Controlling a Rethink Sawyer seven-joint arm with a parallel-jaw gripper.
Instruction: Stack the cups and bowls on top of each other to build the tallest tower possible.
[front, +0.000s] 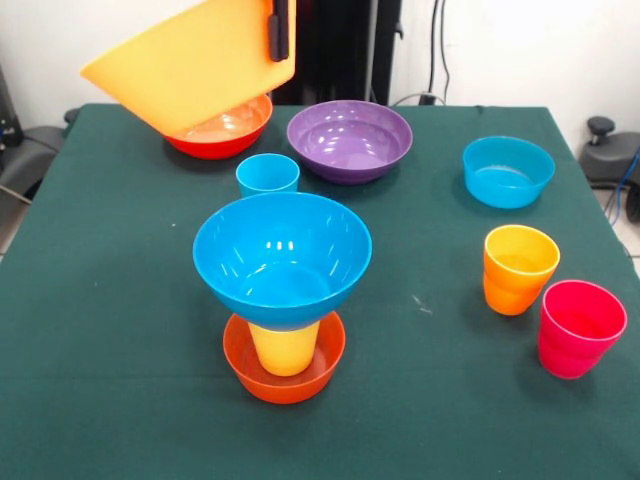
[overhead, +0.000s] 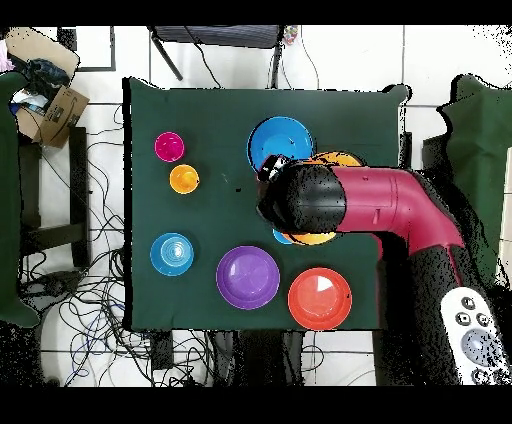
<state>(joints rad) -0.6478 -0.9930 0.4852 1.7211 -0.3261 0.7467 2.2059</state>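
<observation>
My gripper (front: 278, 32) is shut on the rim of the large light orange bowl (front: 195, 65), which hangs tilted above the table's left middle. Behind it sits a red-orange bowl (front: 222, 135). The tower stands at front centre: a small red-orange bowl (front: 285, 378) holds a yellow cup (front: 284, 348), and the large blue bowl (front: 282, 258) rests on that cup. In the overhead view the arm (overhead: 375, 200) covers the gripper, and the light orange bowl (overhead: 336, 158) peeks out beside the blue bowl (overhead: 280, 140).
A blue cup (front: 267, 173) and a purple bowl (front: 350, 140) sit behind the tower. A teal-blue bowl (front: 508, 172), an orange cup (front: 518, 268) and a pinkish red cup (front: 580, 328) stand on the right side of the green table (front: 120, 330).
</observation>
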